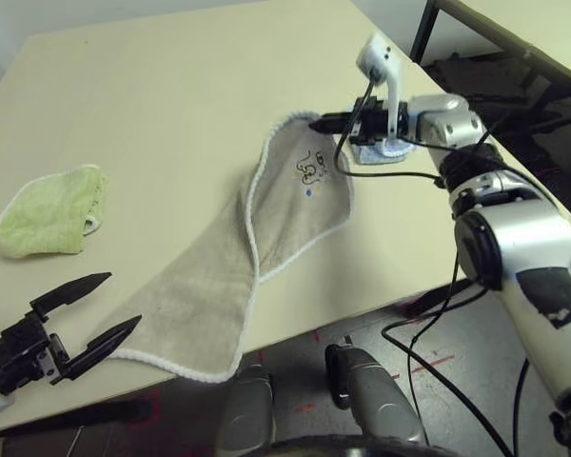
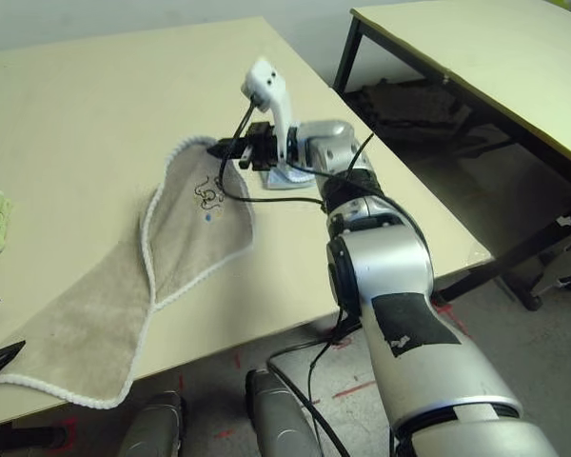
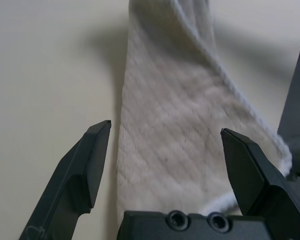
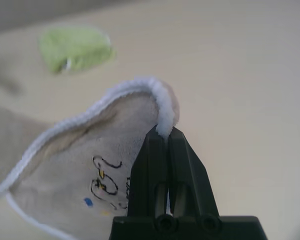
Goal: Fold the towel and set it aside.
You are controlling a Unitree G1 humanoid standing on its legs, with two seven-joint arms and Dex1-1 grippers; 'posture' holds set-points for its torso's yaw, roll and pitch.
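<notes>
Towel [image 1: 266,248] runs diagonally across the table [image 1: 171,86], near end at the front edge, far corner lifted off the surface in the right gripper [image 1: 322,122] (fingers pinched on the edging). Small cloth [image 1: 49,211] lies well to its left; another small cloth [image 1: 379,152] sits on the table behind the right gripper. Left gripper [image 1: 103,309] hovers at the front-left, just beside the towel's near end.

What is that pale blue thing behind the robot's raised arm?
A small light-blue cloth lies on the table, mostly hidden behind the right pincer, which is shut on the towel corner. Its shape cannot be seen.
</notes>
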